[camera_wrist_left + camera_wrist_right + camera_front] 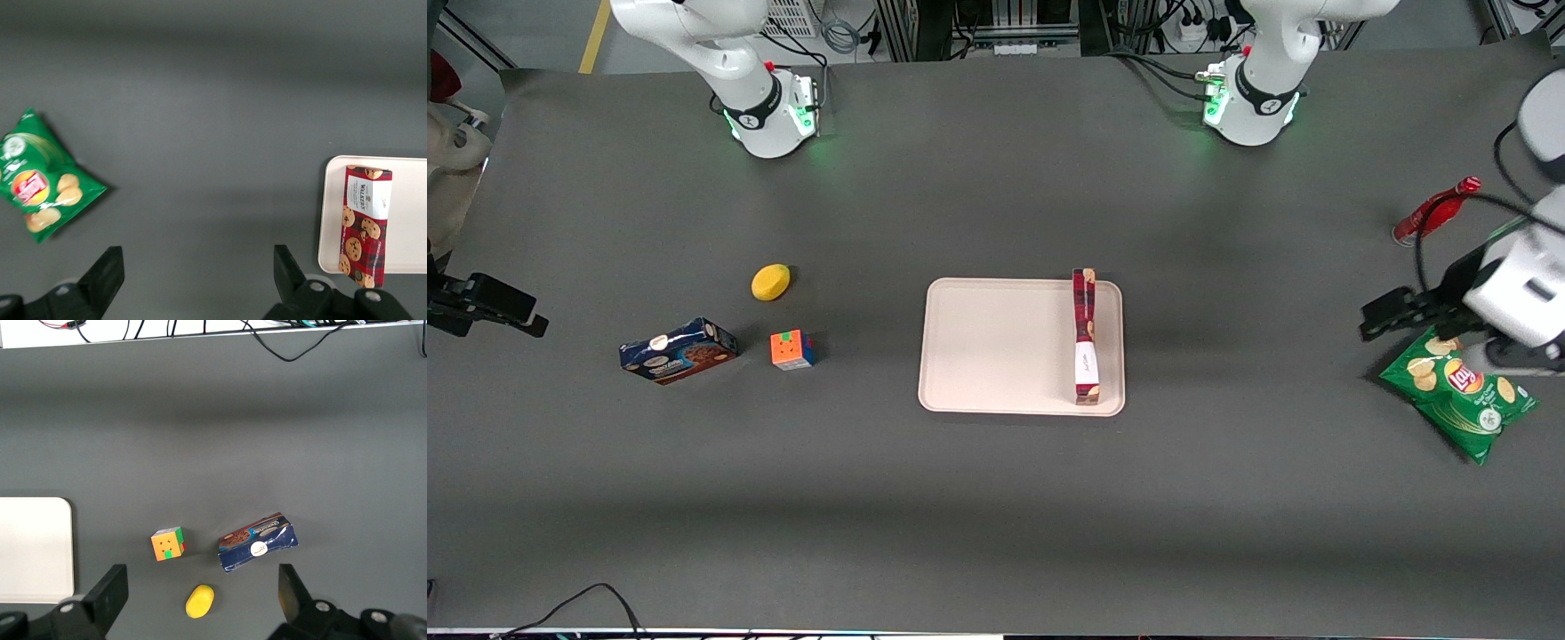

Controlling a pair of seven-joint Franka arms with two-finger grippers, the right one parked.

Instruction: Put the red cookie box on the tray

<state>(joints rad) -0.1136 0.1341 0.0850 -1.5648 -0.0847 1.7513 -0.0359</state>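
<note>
Front view: dark grey worktop (996, 498) with the tray (996, 347) near its middle. On the tray stands the red cookie box (1085, 336), set on a narrow edge beside the rim toward the working arm's end; its long axis runs from nearer the front camera to farther from it, white label patch at the nearer part. The end effector (1383, 318) hovers well apart from the tray, at the working arm's end of the worktop, high above a green chip bag (1458, 393), with a red bottle (1436, 210) farther from the camera.

Left wrist view: the end effector (198, 270) is released, fingers spread wide with only bare worktop between them. The red cookie box (363, 224) lies along the tray's (407, 213) edge nearest the end effector, and the chip bag (40, 180) sits apart from both.

Right wrist view: blue cookie box (259, 542), puzzle cube (167, 544) and lemon (199, 600).
</note>
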